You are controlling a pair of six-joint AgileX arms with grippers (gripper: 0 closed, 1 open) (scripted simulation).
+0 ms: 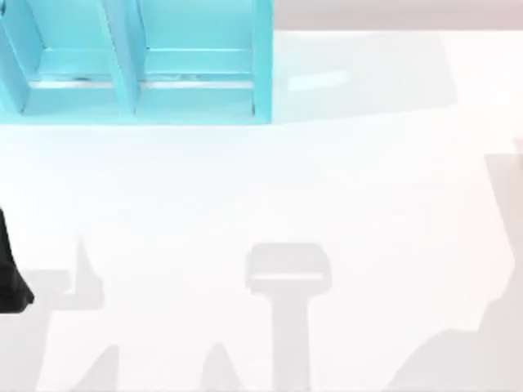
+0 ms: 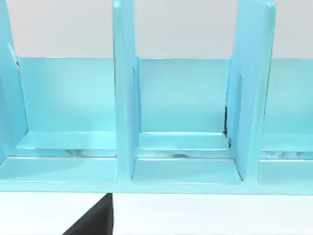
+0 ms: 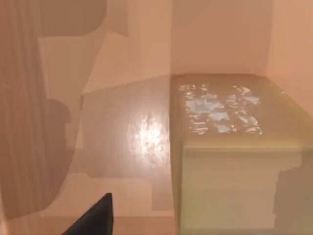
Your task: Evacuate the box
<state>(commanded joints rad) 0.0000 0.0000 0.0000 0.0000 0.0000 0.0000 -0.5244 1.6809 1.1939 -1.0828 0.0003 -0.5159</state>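
Note:
In the right wrist view, peach-coloured walls and floor [image 3: 122, 137] surround the camera like the inside of the box. A pale cream block [image 3: 230, 161] with a shiny speckled top stands on that floor against the far wall. A black part of my right gripper [image 3: 95, 218] shows at the picture's edge, short of the block and apart from it. A black part of my left gripper [image 2: 93, 223] hangs over the white table just in front of a cyan rack. My left arm [image 1: 11, 278] sits at the table's left edge.
The cyan rack [image 1: 131, 73] with upright dividers stands at the back left of the white table [image 1: 327, 188]; its compartments [image 2: 183, 142] hold nothing. Grey shadows lie along the table's front.

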